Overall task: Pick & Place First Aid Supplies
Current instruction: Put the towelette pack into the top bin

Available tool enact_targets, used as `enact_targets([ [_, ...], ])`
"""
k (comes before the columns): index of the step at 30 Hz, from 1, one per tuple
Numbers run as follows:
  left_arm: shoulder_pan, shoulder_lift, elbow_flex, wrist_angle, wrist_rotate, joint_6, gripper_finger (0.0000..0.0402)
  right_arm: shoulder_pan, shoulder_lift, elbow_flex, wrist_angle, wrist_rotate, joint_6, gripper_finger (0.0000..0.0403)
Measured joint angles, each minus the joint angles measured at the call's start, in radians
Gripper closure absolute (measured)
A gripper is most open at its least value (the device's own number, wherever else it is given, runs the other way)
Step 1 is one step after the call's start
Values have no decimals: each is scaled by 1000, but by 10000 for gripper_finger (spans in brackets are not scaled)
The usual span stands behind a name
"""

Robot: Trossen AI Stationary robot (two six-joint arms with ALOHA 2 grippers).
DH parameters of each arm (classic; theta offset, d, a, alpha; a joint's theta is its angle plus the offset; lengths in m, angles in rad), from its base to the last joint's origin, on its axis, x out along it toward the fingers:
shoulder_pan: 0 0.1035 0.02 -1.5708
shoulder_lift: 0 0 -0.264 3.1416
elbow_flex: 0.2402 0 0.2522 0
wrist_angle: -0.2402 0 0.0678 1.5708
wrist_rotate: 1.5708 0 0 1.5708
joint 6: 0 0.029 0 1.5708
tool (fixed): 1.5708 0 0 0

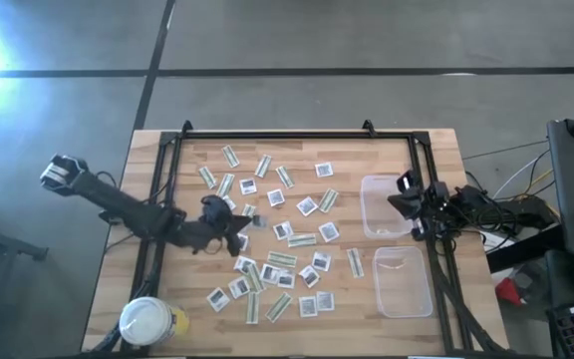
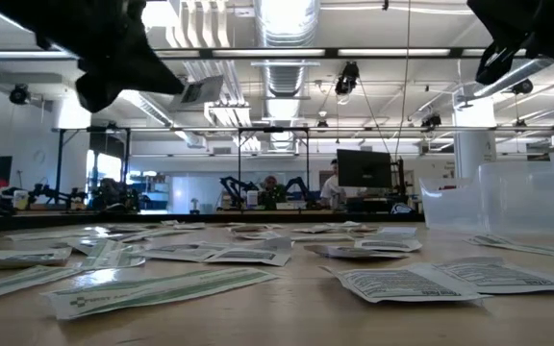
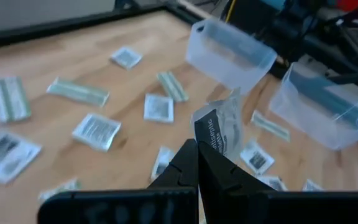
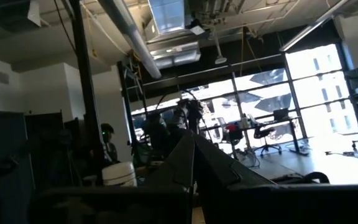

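1. My left arm reaches in low from the surface's [image 1: 147, 150] left edge toward the middle, with the left gripper [image 3: 197, 149] raised above the scattered packets [image 1: 277, 261].
2. Its fingers [image 3: 180, 163] are clenched on one white packet [image 3: 221, 127], which stands upright from the tips, clear of the wood.
3. Two clear tubs [image 3: 229, 53] sit beyond it, toward the right side.
4. My right arm is folded at the right edge by the tubs, right gripper [image 4: 193, 146] level, pointing across the room, fingers pressed together on nothing.
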Motion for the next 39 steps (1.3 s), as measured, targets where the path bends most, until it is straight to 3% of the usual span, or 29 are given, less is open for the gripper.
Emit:
enact_targets([
  [9, 100, 59, 0, 167, 58, 200, 401, 0, 214, 15, 192, 1, 6, 394],
  [19, 179, 121, 0, 373, 106, 358, 401, 0, 543, 203, 175, 6, -26, 394],
  [29, 224, 130, 0, 422, 147, 433, 401, 0, 801, 488, -162, 9, -109, 394],
  [34, 231, 130, 9, 426, 174, 458, 401, 0, 909, 675, -437, 12, -120, 389],
  [39, 231, 130, 14, 426, 182, 461, 401, 0, 1014, 835, -670, 109, -124, 353],
])
